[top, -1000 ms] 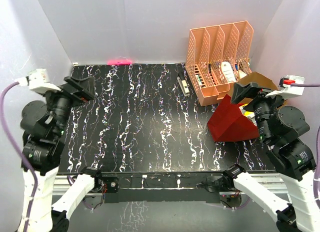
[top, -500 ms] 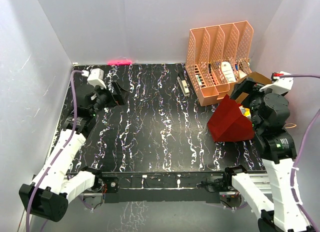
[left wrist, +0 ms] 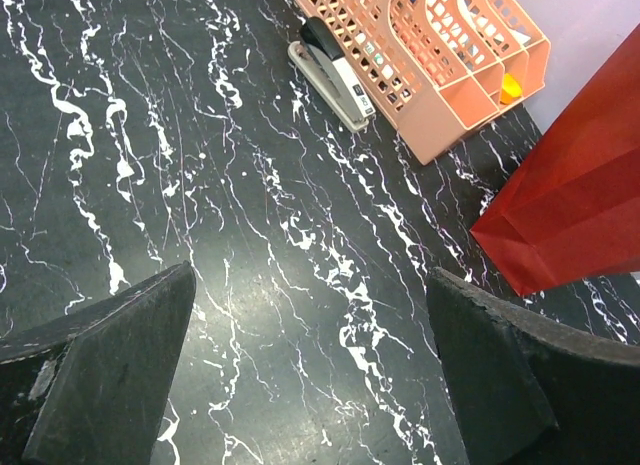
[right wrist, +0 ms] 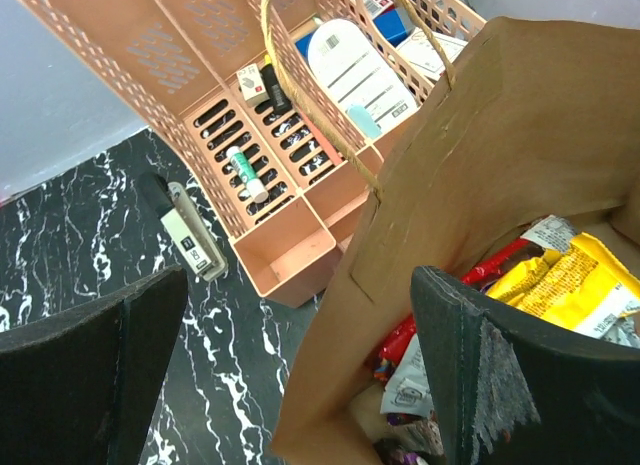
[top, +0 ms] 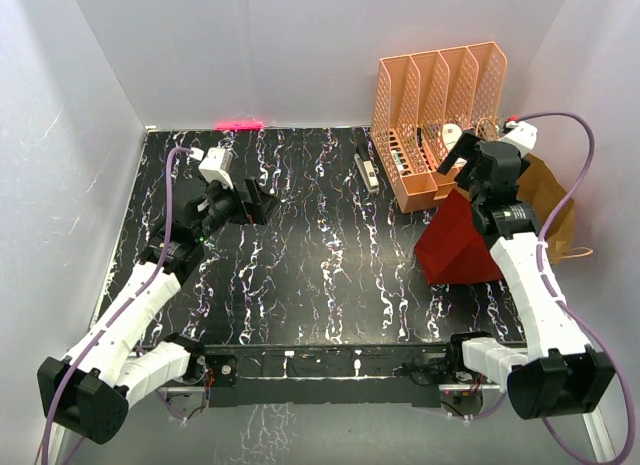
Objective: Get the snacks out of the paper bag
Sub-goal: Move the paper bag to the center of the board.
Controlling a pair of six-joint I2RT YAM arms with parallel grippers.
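Note:
The paper bag point(top: 457, 247), red outside and brown inside, stands at the right of the table beside the rack. It also shows in the left wrist view point(left wrist: 585, 185). In the right wrist view I look into its open mouth point(right wrist: 520, 115). Inside lie snacks: a yellow packet point(right wrist: 575, 285), a red bag point(right wrist: 497, 268) and a silver-grey packet point(right wrist: 415, 385). My right gripper point(top: 455, 163) hovers open over the bag's near-left rim point(right wrist: 300, 330), holding nothing. My left gripper point(top: 258, 203) is open and empty above the bare table at the left point(left wrist: 310, 370).
An orange slotted rack point(top: 435, 95) with white and dark items stands behind the bag; it also shows in the wrist views point(left wrist: 440, 55) point(right wrist: 250, 115). A stapler point(top: 367, 172) lies left of the rack. Grey walls enclose the table.
Both arms have unfolded from beside the table. The left gripper has moved in over the table's left part. The right gripper has moved back and down over the bag's mouth.

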